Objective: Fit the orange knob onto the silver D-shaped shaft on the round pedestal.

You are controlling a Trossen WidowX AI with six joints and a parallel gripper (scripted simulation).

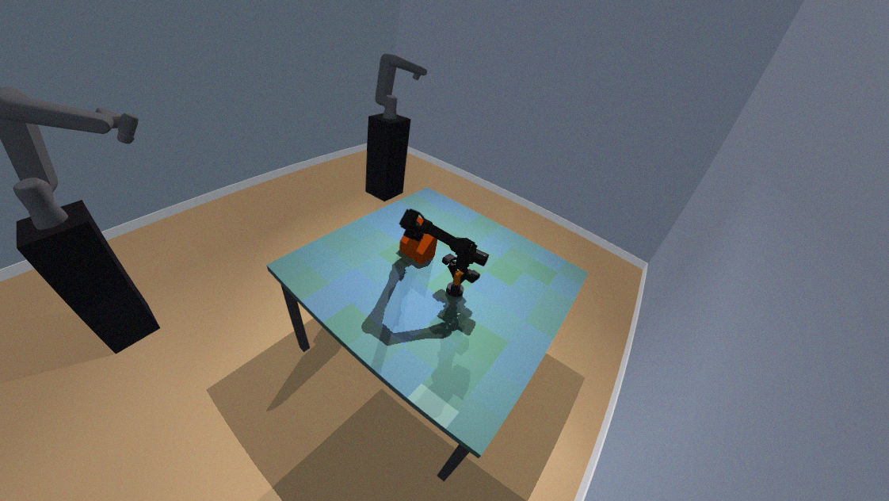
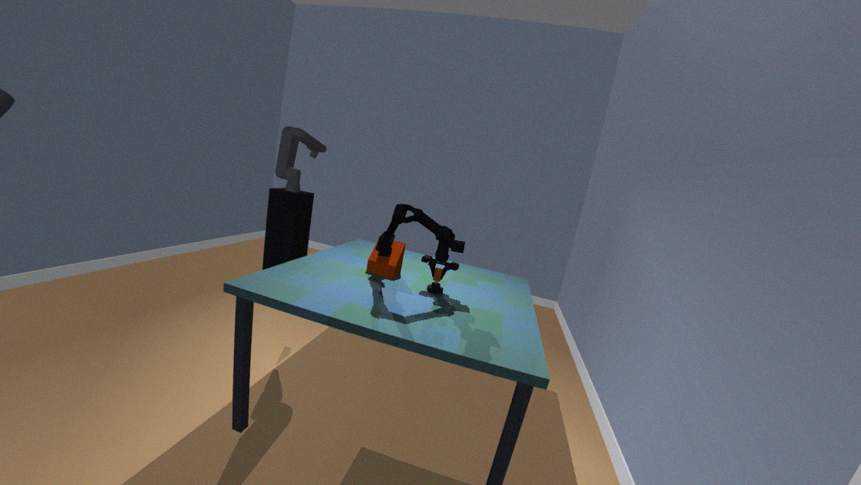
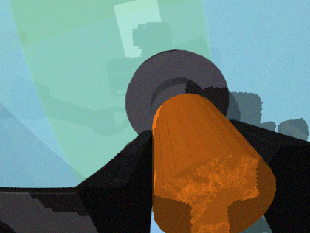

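Note:
The orange knob (image 1: 458, 277) (image 2: 437, 275) (image 3: 207, 147) is upright between the fingers of my gripper (image 1: 459, 276) (image 2: 437, 274) (image 3: 189, 133), which is shut on it. The round dark grey pedestal (image 1: 454, 290) (image 2: 434, 288) (image 3: 147, 81) stands on the table directly below the knob. In the wrist view the knob's lower end covers the pedestal's middle and near part. The silver shaft, its flat side and the hole under the knob are hidden. I cannot tell whether the knob touches the shaft.
My arm's orange base (image 1: 417, 247) (image 2: 386, 260) stands on the blue-green patchwork table (image 1: 348, 261) (image 2: 288, 288). Arm shadows fall around the pedestal. A grey arm on a black stand (image 1: 387, 158) (image 2: 287, 229) is behind the table, and another grey arm (image 1: 55, 115) is at the left.

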